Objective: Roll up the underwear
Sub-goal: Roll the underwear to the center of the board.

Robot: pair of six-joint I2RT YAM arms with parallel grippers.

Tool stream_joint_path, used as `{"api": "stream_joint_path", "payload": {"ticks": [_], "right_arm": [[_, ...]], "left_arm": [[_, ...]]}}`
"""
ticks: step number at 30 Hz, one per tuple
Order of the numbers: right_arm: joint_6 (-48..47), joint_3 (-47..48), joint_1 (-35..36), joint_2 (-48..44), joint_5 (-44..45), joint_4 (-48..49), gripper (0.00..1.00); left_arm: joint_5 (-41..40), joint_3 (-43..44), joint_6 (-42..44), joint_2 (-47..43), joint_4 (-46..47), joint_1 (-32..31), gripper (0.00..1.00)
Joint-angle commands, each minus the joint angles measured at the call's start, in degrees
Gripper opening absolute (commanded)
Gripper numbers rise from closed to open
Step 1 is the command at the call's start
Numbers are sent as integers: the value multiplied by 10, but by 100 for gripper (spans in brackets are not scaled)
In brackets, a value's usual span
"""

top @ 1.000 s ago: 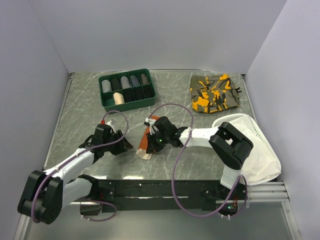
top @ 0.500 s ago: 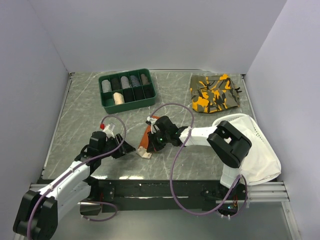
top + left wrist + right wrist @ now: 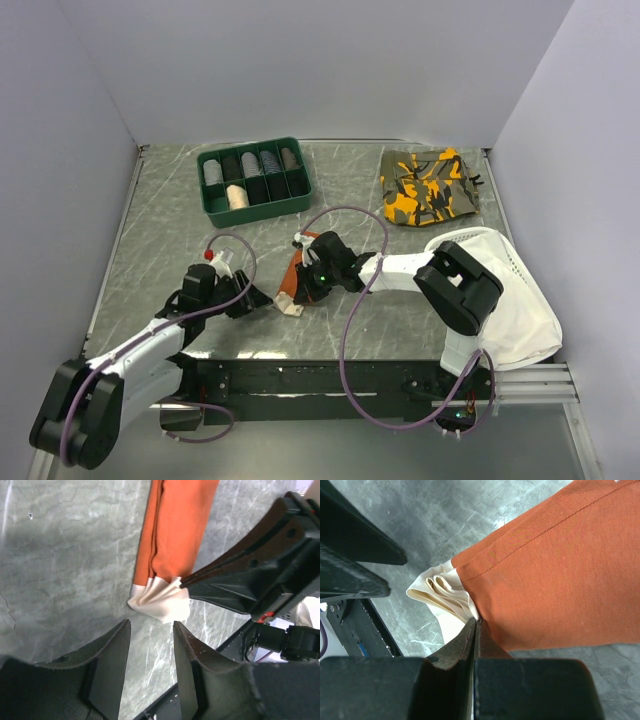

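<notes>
Underwear [image 3: 289, 281] lay on the table [image 3: 170, 230] a little left of the middle and close to the near edge. It was folded lengthwise into a narrow rust-orange strip, with its cream waistband [image 3: 161, 601] at the end nearest that edge.

The right end effector [image 3: 474, 626] was closed on the waistband end, pinching the stacked cream layers where they met the orange cloth. The left end effector [image 3: 150, 630] stood with its jaws moderately parted and held nothing. It sat just short of the waistband and did not touch it.

Handling assessment:
- The fabric appeared light, thin and limp. It would not hold a shape unaided and would probably unfold if released.
- The layered waistband was the thickest and firmest part, so it gave the best purchase. A pinch should catch all layers, since a single ply would likely slide free.
- The smooth table offered little friction, so the strip could drag rather than roll. Pinning the free end would help.
</notes>
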Motion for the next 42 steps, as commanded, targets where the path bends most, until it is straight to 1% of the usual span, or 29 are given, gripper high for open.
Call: {"api": "stream_joint_path", "payload": {"ticks": [1,5,10,18,22,24,27,34,38,42], "right_arm": [[-13,6,-7,15,24,-5,0],[-14,9,-8,16,24,-8,0],[-15,9,-8,15,24,-8,0],[-17,10,-9,15,25,-11,0],[-16,9,-8,14,22,-8,0],[-15,8,-8,13,21,-9,0],[-15,6,-8,11,19,-8,0],[-13,2,-8,4,19,-7,1],[-6,0,-8,-11,26,-4,3],[-4,0,-8,-12,31,-5,3]], "left_arm": [[12,14,21,33,55,-2,45],[20,28,31,54,60,-4,46],[27,38,39,87,79,-8,50],[-1,51,69,138,96,-27,51],[-13,59,73,167,103,-28,52],[-35,66,69,171,96,-29,52],[-42,70,68,176,100,-29,53],[-36,83,69,206,94,-31,52],[-38,91,74,218,84,-42,50],[-44,94,72,223,77,-54,48]]}}
